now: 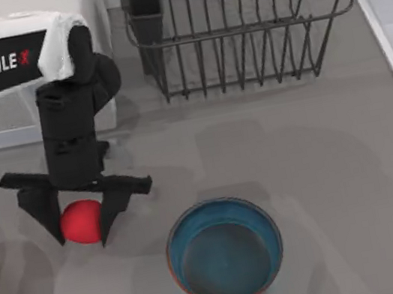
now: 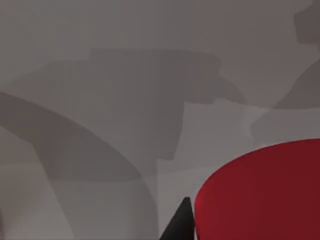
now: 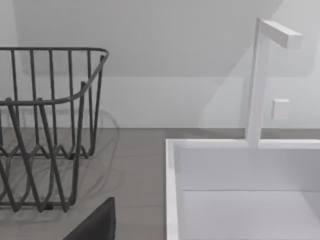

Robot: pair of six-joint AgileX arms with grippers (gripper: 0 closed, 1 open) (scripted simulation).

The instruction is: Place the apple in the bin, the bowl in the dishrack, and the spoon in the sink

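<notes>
We see a grey table (image 1: pixel 320 156) crossed by soft, overlapping shadows. Behind it stands a pale wall (image 3: pixel 165 45). A white faucet (image 3: pixel 260 75) rises upright by that wall, its square spout turned sideways, with a small white square knob (image 3: pixel 281 109) just beside it.

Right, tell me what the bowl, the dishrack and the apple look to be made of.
The bowl: likely glazed ceramic, going by its glossy blue wall and thin reddish-brown rim. The dishrack: dark metal wire, probably coated, judging by its thin matte bars. The apple, between the left gripper's fingers: smooth, uniform red, matte; material unclear.
</notes>
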